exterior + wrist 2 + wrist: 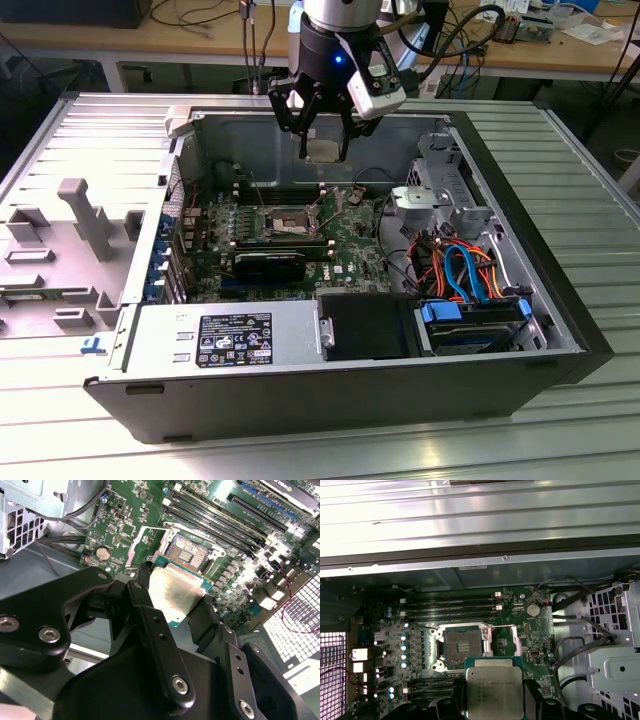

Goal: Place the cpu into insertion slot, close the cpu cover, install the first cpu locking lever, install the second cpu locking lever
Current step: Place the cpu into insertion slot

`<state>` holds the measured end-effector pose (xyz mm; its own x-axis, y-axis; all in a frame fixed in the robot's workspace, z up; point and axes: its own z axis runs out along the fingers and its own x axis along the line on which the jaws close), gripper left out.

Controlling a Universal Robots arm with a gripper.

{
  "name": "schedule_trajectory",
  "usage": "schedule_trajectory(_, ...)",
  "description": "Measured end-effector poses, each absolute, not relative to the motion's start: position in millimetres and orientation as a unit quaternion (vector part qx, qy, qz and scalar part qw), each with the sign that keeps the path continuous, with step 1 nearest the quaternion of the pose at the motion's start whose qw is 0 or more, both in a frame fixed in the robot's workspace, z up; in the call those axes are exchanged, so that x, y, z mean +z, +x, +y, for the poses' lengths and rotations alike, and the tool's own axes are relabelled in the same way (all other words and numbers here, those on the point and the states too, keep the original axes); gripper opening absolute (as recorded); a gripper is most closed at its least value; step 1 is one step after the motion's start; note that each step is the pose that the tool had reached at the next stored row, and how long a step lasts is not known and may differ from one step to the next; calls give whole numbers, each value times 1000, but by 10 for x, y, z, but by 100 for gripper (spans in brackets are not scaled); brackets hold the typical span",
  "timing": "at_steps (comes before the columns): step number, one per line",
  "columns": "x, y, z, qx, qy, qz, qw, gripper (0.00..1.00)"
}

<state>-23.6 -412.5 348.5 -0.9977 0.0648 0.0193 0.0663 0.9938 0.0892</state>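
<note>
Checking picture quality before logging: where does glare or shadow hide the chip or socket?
Second wrist view: glare washes out the board beside the socket, and the chip shines. First wrist view: chip and socket evenly lit. Exterior view: socket shaded inside the case.

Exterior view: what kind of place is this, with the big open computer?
Most likely a robotics lab or workshop. An opened computer case lies on a ribbed metal table, the gripper holds the cpu above the green board, and wooden workbenches stand behind.
</note>
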Motion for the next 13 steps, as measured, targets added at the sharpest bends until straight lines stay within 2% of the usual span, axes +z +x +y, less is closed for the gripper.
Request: schedule_trajectory(13, 3485, -236, -4129, -45, -42, -998, 8, 55)
